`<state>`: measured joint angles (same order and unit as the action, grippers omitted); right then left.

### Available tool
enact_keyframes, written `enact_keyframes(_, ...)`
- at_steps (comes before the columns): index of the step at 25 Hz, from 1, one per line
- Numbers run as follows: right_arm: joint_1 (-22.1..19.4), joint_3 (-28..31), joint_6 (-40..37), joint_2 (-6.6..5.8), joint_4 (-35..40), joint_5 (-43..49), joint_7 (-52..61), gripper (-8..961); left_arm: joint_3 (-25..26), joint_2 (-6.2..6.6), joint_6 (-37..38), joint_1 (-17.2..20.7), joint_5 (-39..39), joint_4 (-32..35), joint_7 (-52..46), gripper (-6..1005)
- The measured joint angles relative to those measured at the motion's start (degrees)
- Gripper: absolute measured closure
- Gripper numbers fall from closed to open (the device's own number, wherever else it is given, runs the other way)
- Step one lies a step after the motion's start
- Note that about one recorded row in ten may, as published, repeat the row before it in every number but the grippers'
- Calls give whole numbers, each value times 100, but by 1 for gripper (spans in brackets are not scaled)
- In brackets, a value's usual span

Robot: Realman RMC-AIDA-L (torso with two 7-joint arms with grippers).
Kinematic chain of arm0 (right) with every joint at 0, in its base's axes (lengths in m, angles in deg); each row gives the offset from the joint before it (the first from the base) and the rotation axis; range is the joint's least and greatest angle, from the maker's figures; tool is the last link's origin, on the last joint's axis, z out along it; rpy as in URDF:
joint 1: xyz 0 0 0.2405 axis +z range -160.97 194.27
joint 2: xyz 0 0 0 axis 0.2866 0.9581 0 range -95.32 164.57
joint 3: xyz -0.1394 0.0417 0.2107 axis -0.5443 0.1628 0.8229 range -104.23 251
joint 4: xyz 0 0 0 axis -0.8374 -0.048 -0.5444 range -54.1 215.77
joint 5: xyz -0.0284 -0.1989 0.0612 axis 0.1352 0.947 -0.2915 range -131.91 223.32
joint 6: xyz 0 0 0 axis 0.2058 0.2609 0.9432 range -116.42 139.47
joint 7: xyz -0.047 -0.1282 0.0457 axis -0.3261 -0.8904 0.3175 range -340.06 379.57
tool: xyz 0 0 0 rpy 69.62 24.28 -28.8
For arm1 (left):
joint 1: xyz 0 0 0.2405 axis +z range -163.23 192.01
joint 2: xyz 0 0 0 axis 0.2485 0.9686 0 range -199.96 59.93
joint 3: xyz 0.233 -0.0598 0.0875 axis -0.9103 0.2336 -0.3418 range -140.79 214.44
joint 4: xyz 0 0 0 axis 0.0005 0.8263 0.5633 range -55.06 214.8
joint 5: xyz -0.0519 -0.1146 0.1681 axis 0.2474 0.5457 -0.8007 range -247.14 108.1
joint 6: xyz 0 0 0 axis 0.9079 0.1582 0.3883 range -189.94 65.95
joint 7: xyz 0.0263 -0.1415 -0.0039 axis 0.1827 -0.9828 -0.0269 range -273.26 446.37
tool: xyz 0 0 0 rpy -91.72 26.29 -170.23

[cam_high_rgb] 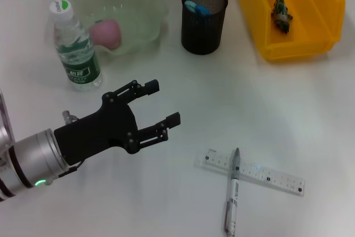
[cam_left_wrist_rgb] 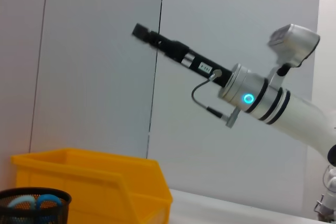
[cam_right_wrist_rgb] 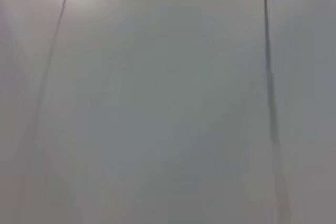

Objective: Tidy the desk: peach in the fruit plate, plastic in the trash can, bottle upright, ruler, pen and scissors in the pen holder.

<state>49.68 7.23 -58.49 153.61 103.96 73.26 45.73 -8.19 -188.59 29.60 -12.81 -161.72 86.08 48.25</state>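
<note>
Pen (cam_high_rgb: 232, 199) and ruler (cam_high_rgb: 249, 171) are what's left on the table (cam_high_rgb: 288, 109), crossed over each other at the near right side of the head view; pen lies on top, long axis running roughly toward and away from the robot, tip pointing away, while the ruler's long axis runs mostly left to right with a slight slant. Left gripper (cam_high_rgb: 165, 102) hovers over bare table to the left of that pair, well apart from them, jaws spread wide and holding nothing. So the pair lies toward the robot's right and a bit nearer than the fingertips. Right gripper (cam_left_wrist_rgb: 140, 31) is not in the head view; the left wrist view shows that arm raised in the air above the table's right side, fingers' state cannot be told. Judging by where things lie: peach (cam_high_rgb: 106, 33) already in the fruit plate (cam_high_rgb: 144, 4), bottle (cam_high_rgb: 75, 48) upright beside it, scissors' blue handles (cam_high_rgb: 195, 8) showing in the pen holder (cam_high_rgb: 204, 21), crumpled plastic (cam_high_rgb: 281, 14) in the yellow trash can (cam_high_rgb: 310, 43). Next move likely means closing across the pen's narrow width, so jaws should line up crosswise to its long axis. Risk: pen resting on the ruler may drag it.
</note>
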Motion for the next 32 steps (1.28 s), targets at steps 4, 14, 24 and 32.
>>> enact_keyframes(4,-41,-21,58,-61,96,904,1898,259,-137,3,41,26,-5,133,-148,197)
enact_keyframes(14,-463,283,-1578,-465,611,4317,5368,242,-740,35,282,248,-10,674,-602,197)
enact_keyframes(24,-365,1042,-2570,-556,1319,6698,6403,225,-1156,206,305,396,-9,1229,-1226,197)
enact_keyframes(32,297,1030,-2580,-435,2025,8402,7377,194,-1178,308,338,408,-65,1386,-1269,197)
